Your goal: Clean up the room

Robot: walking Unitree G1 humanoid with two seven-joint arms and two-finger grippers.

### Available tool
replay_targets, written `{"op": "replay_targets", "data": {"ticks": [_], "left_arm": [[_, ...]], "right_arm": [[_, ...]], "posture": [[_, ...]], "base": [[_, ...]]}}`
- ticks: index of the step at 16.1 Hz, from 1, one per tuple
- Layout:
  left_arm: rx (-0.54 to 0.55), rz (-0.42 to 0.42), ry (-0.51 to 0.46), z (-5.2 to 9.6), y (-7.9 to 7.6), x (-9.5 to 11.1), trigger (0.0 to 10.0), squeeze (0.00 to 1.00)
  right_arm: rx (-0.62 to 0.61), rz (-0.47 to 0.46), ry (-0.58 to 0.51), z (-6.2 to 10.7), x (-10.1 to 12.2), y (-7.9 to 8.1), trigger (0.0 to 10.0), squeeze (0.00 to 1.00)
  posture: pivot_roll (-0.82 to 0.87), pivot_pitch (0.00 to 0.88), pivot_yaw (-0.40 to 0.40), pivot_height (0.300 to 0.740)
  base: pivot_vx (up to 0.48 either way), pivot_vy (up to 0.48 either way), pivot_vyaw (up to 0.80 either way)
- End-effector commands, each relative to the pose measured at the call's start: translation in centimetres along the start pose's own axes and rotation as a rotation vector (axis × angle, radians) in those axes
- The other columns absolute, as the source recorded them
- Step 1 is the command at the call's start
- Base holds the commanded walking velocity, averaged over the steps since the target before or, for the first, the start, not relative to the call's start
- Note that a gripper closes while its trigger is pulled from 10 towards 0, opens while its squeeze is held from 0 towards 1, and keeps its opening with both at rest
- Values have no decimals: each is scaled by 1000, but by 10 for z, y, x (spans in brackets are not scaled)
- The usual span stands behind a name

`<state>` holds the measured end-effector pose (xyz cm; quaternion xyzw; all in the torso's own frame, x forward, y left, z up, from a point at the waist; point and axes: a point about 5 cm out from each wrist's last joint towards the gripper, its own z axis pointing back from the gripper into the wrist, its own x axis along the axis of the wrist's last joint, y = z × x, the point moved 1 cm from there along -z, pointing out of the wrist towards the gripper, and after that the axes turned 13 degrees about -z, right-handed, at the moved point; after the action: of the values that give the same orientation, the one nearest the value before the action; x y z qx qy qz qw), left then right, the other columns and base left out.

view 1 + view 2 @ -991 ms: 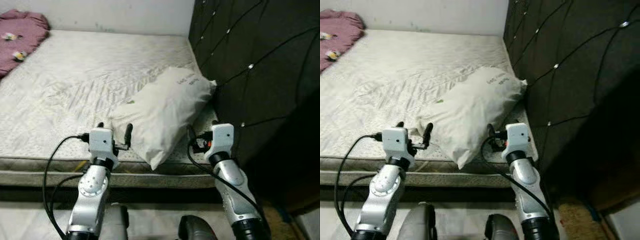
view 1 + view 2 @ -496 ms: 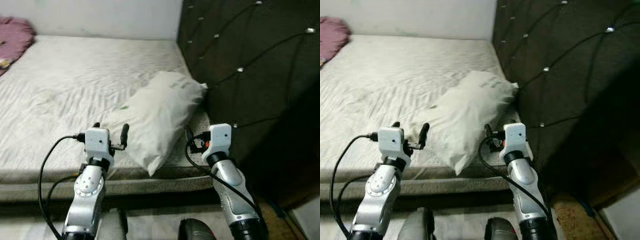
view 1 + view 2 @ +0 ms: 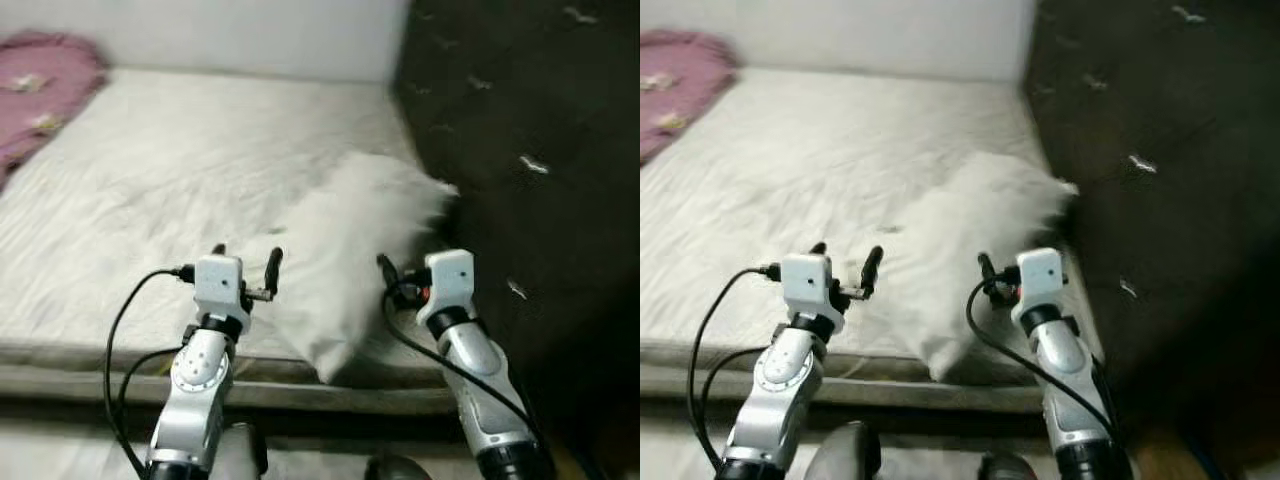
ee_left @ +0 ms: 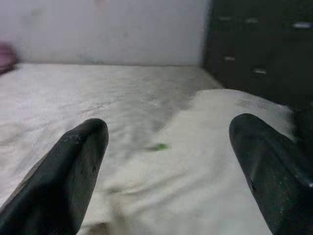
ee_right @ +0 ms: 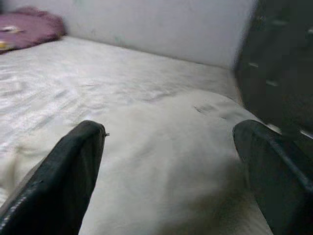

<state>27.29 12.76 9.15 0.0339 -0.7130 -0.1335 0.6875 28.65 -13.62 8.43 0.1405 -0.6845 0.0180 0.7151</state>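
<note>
Left gripper point(image 3: 246, 258): fingers spread apart, empty, raised over the near edge of the mattress.
Right gripper point(image 5: 171, 171): fingers wide apart, holding nothing, raised at the pillow's near side.
Pillow point(image 3: 352, 258): white, lying between and just ahead of both grippers, slanting away toward the right one's side; near corner hangs over the mattress edge. A small green speck point(image 4: 161, 146) sits ahead of the left gripper.
Mattress point(image 3: 150, 180): pale, wrinkled, stretching ahead of both grippers.
Headboard point(image 3: 520, 150): dark, tufted, beyond the right gripper; pillow's far end is against it.
Pink cloth point(image 3: 40, 90): far corner, well beyond the left gripper.
Frames: blurred.
</note>
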Motion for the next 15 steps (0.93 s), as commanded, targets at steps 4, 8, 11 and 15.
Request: {"op": "replay_targets", "data": {"ticks": [4, 8, 11, 15], "left_arm": [[18, -17, 22, 0, 8, -3, 10000, 0], [23, -10, 24, 0, 10, -4, 10000, 0], [27, -19, 28, 1, 10, -5, 10000, 0], [39, -35, 68, 0, 11, -10, 10000, 0]], "right_arm": [[0, -30, -24, -7, 7, 6, 10000, 0], [-9, -38, -17, -8, 5, 6, 10000, 0], [-12, -40, -16, -8, 5, 6, 10000, 0], [-7, -43, -8, -9, 3, 6, 10000, 0]], "posture": [[-16, 0, -42, 671], [-10, 0, -43, 658], [-6, 0, -43, 618], [0, 0, -45, 573]], "base": [[66, 0, 0], [0, 0, 0], [0, 0, 0], [0, 0, 0]]}}
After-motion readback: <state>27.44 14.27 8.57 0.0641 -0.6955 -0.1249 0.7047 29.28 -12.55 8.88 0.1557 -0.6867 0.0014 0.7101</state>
